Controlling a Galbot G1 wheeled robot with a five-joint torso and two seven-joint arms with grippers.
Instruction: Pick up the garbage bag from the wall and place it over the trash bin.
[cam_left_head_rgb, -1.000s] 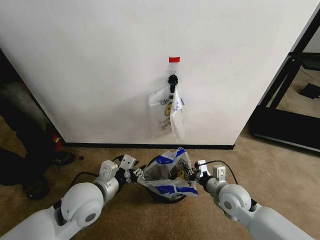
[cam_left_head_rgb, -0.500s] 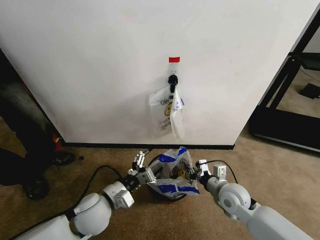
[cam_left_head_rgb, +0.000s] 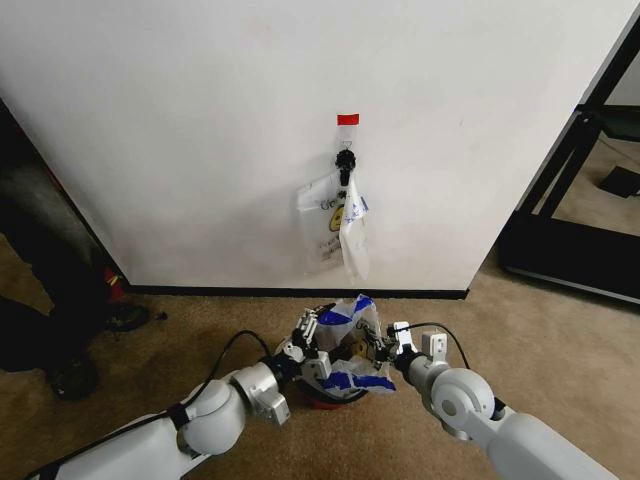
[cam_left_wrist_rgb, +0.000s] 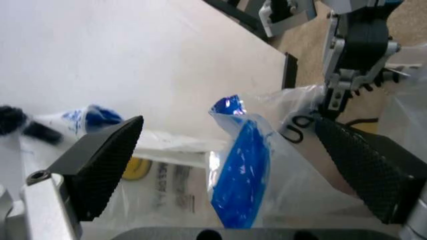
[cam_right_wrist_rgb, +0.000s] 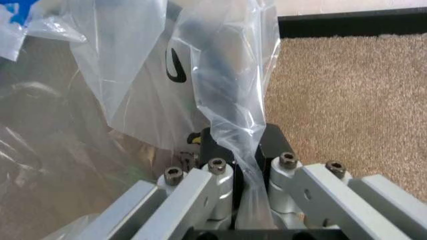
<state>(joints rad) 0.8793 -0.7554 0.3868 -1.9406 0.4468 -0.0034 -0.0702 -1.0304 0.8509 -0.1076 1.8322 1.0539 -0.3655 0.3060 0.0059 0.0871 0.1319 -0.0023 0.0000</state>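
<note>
Right gripper (cam_left_head_rgb: 381, 346) pinching bag (cam_left_head_rgb: 345, 350) edge over bin (cam_left_head_rgb: 322, 396); left gripper (cam_left_head_rgb: 310, 342) spread wide beside bag.

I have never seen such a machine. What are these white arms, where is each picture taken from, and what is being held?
It is a wheeled robot with two arms. One picture comes from its head, looking down at a wall and carpet; the other two come from cameras on the wrists. The right gripper is shut on a thin plastic garbage bag, visible between its fingers. The left gripper is open, its pads apart beside the bag. Below sits a trash bin. More bags hang on a hook.
</note>
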